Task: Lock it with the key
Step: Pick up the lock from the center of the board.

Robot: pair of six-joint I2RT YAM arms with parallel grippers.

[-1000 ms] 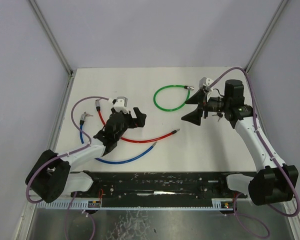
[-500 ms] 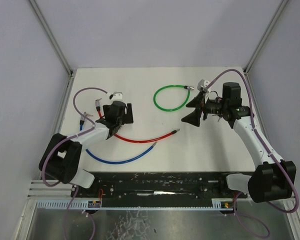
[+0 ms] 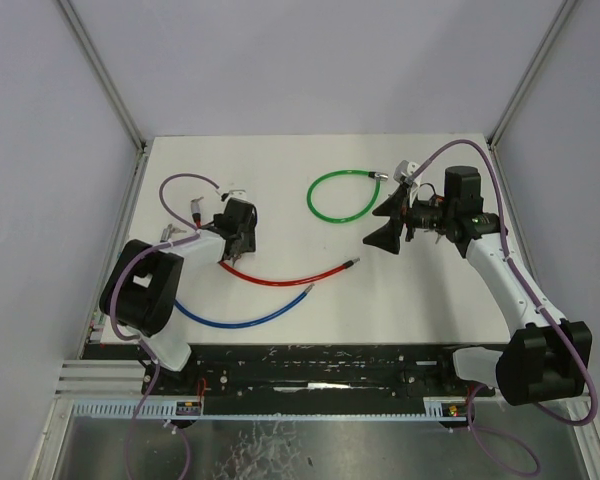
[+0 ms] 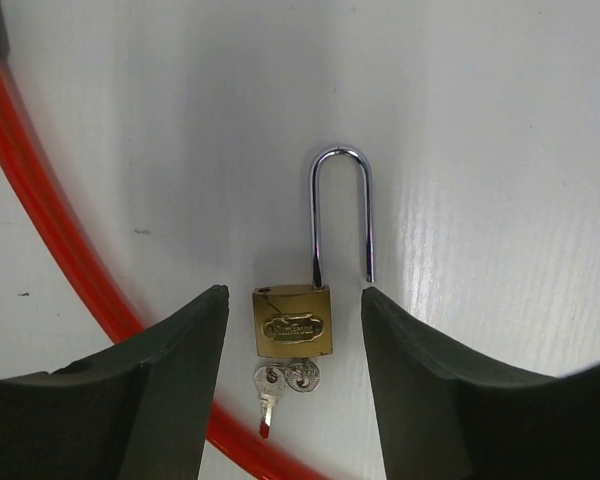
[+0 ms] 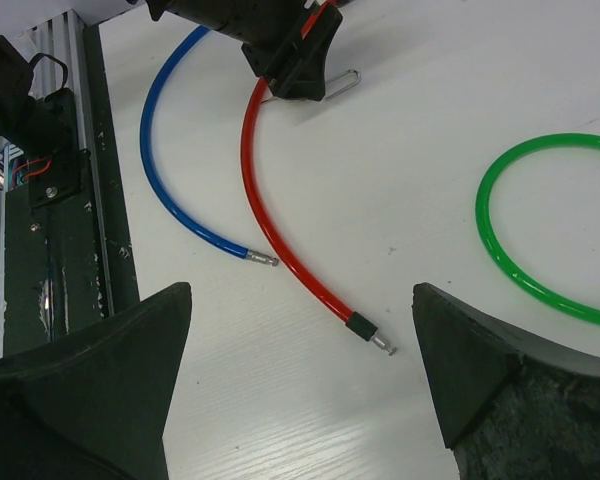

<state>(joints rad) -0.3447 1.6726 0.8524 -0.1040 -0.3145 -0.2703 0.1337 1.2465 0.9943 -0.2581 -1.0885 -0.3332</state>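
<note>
In the left wrist view a brass padlock [image 4: 292, 322] lies flat on the white table. Its long steel shackle [image 4: 341, 215] is open, with the right leg clear of the body. A small key [image 4: 268, 386] on a ring hangs from the lock's bottom. My left gripper [image 4: 293, 295] is open, one finger on each side of the lock body with a narrow gap on both sides. Seen from above, the left gripper [image 3: 238, 225] is at the table's left. My right gripper [image 3: 388, 222] hovers wide open over the table's right half, holding nothing.
A red cable [image 3: 280, 278] curves past the left gripper, running just left of and below the padlock [image 4: 50, 220]. A blue cable [image 3: 240, 318] lies nearer the front edge. A green cable loop [image 3: 342, 195] lies at the back centre. Black rails [image 3: 320, 365] run along the front.
The left arm swung left, its gripper came down around the padlock and its jaws narrowed. The right gripper barely shifted and stays wide open.
</note>
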